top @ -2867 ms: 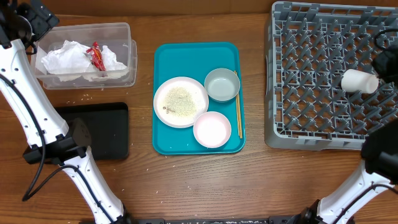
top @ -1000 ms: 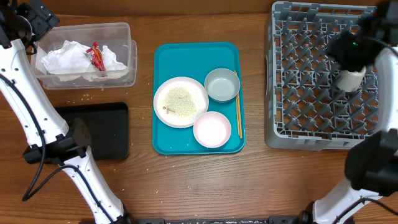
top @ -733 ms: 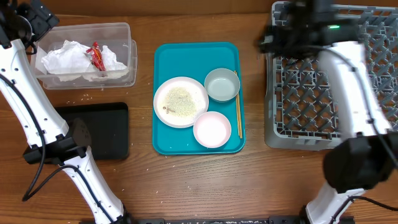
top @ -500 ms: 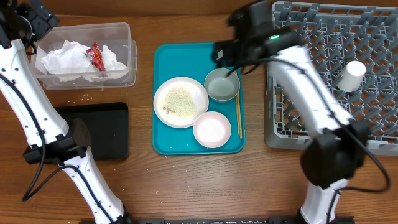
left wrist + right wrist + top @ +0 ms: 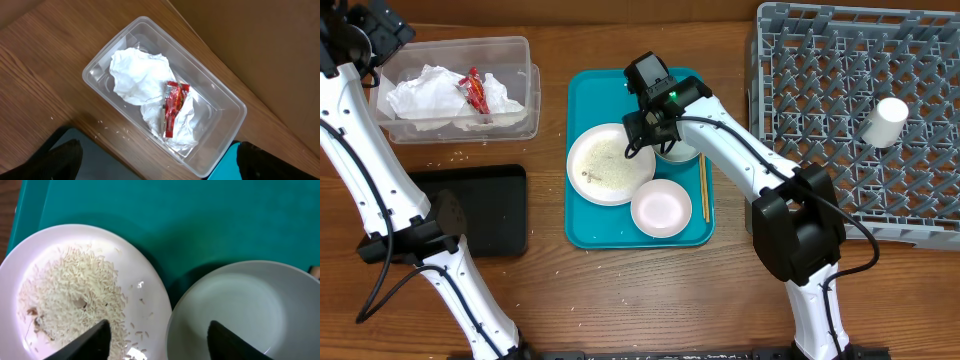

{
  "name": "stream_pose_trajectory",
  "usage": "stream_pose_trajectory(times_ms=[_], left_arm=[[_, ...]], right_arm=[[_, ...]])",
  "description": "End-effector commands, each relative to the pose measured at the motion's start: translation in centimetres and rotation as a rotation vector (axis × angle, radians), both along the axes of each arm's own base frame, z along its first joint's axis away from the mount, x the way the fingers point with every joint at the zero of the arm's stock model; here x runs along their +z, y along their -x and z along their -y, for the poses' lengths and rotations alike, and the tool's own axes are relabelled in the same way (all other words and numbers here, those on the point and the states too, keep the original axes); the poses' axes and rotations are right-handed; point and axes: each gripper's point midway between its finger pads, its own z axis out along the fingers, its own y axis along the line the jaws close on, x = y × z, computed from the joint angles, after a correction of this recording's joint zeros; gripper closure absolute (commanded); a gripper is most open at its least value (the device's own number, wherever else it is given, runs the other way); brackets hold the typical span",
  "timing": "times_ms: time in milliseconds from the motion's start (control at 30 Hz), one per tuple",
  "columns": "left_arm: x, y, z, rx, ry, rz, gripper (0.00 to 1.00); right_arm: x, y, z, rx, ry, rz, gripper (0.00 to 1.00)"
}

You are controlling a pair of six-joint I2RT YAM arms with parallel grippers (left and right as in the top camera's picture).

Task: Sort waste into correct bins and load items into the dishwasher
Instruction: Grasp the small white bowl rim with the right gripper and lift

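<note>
Right gripper (image 5: 157, 332) hangs open at mid-frame overhead, fingers (image 5: 95, 340) straddling the grey bowl's (image 5: 240, 310) left rim beside the rice plate (image 5: 132, 267). Lower squarely so you pinch rim only, not plate.

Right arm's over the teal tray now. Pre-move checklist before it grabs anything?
1. Right gripper open and empty: ok.
2. Single target between its jaws: not ok; the large plate edge and the grey bowl rim both sit there.
3. Plate free of rice: not ok.
4. Small cup in the dish rack: ok.
5. Left gripper away from the teal tray: ok, open over the clear tub.
6. Chopsticks clear of the bowl: not ok.
</note>
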Motion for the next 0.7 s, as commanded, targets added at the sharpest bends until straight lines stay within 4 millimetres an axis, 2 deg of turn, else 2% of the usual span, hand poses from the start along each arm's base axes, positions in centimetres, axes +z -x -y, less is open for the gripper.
stream_pose_trajectory(times_ms=[0, 100, 233, 433, 567, 667], left_arm=[[0.2, 0.2, -0.2, -0.010, -0.019, -0.004, 0.00], [0.2, 0.2, -0.2, -0.010, -0.019, -0.004, 0.00], [0.2, 0.2, -0.2, -0.010, -0.019, -0.004, 0.00], [0.2, 0.2, -0.2, -0.010, -0.019, -0.004, 0.00], [0.2, 0.2, -0.2, -0.010, -0.019, -0.004, 0.00], [0.2, 0.2, -0.2, -0.010, -0.019, -0.004, 0.00]], right_arm=[[-1.5, -0.3, 0.4, -0.032, 0.024, -0.016, 0.42], [-2.2, 0.0, 0.6, -0.030, 0.039, -0.036, 0.46], [-3.0, 0.4, 0.9, -0.030, 0.054, -0.060, 0.59], [-3.0, 0.3, 0.8, -0.031, 0.053, -0.059, 0.70], [-2.9, 0.4, 0.9, -0.052, 0.046, -0.065, 0.85], [-2.8, 0.5, 0.7, -0.048, 0.037, -0.073, 0.89]])
